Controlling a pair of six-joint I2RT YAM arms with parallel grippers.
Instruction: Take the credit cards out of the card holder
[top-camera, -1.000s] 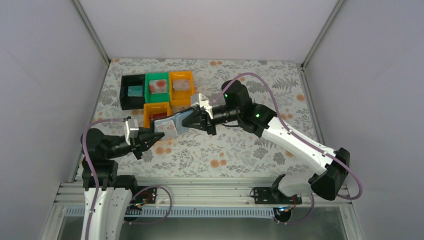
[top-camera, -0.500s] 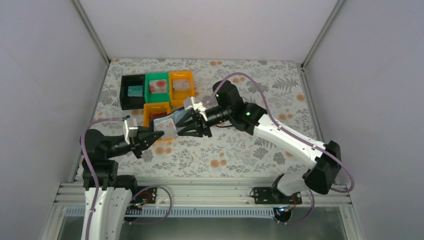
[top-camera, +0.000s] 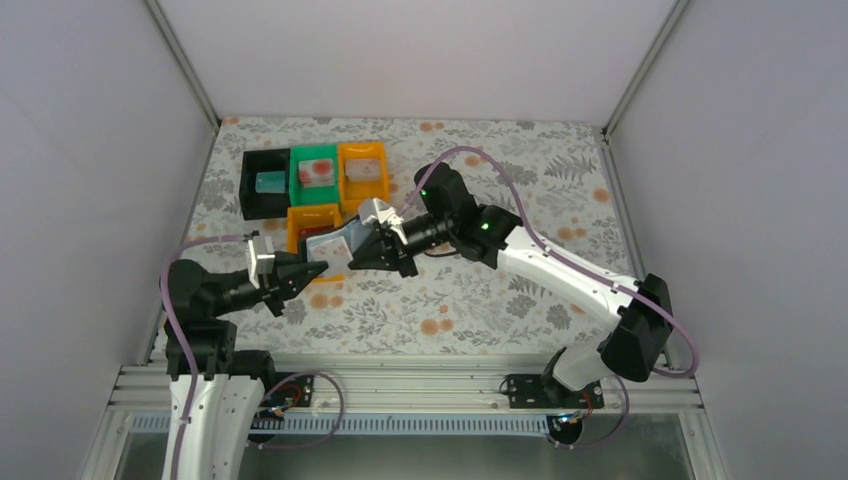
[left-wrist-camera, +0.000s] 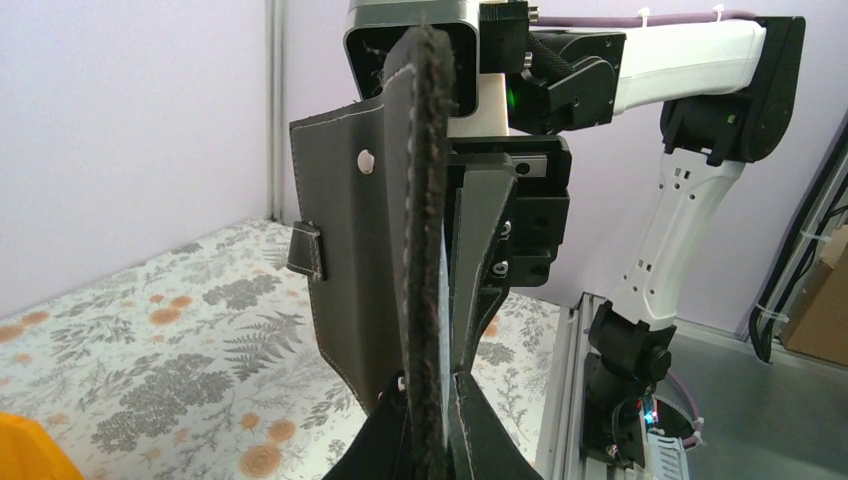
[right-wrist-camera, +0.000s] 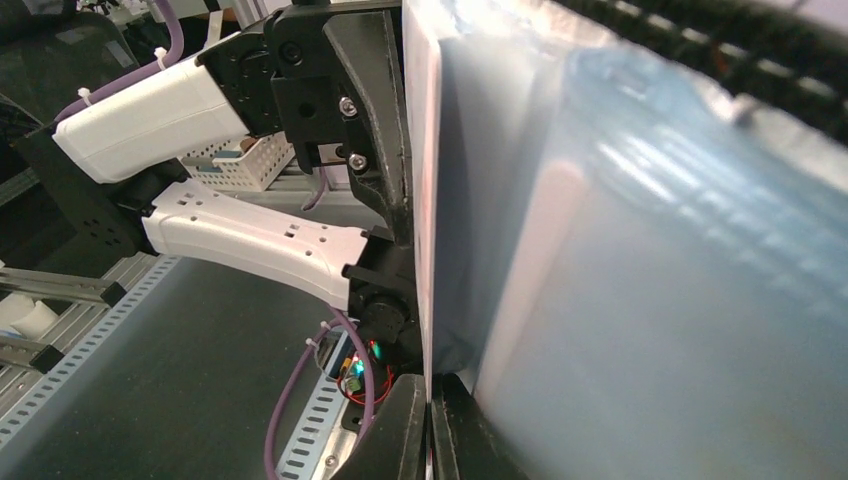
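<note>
Floral-patterned cloth (top-camera: 480, 300) covers the table.

**Far left.** A black square plastic tray (top-camera: 247, 190), a green one (top-camera: 315, 151) and an orange one (top-camera: 362, 148) stand in a row. Each shows one of the small flat credit cards (top-camera: 268, 184). A second orange tray (top-camera: 298, 214) sits in front of them.

**Left gripper (top-camera: 303, 271).** The jaws are together, clamped on the bottom edge of the black folding leather card holder (top-camera: 335, 252). The holder is lifted off the cloth, above the near orange tray, and stands on edge between the two arms.

**Right gripper (right-wrist-camera: 432, 400).** The fingers are pressed together on a thin whitish sheet (right-wrist-camera: 420, 180) beside the pale blue-grey inner panel (right-wrist-camera: 650, 280). That wrist view is blurred. The sheet may be a card or only the pocket lip.

**Advice.**
- Confirm you have a card alone before you pull.
- Draw straight along the pocket's line, away from the left arm, without twisting.
- Hold the left clamp firm so the holder does not follow.
- If the panel bows or drags, stop and take the grip again.
</note>
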